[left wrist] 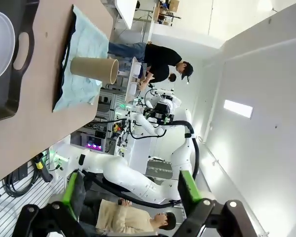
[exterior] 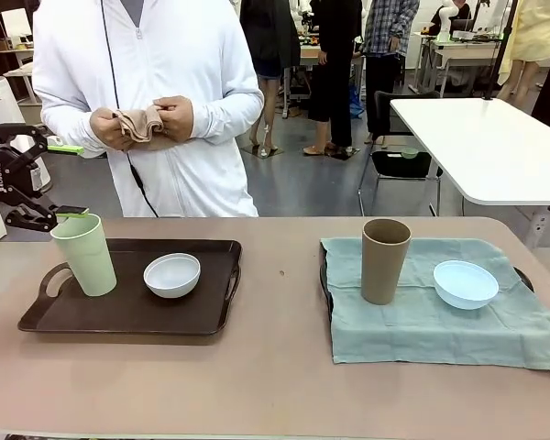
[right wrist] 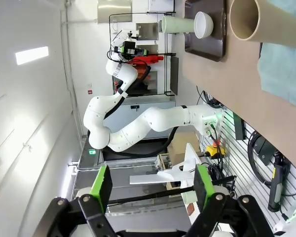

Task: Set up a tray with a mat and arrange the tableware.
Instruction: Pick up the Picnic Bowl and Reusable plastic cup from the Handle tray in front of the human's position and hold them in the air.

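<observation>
We're looking at a robotics lab: a white worktable point(exterior: 477, 147) far right, people point(exterior: 335, 55) standing at cluttered benches point(exterior: 458, 48) beyond it, cables point(right wrist: 260, 154) hanging under our table's point(exterior: 275, 385) near edge.

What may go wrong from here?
1. The open left gripper hangs at the green cup's rim; a small slip may tip this tall cup onto the white bowl.
2. The left tray has no mat under its cup and bowl; laying the person's cloth there may mean clearing both first.
</observation>
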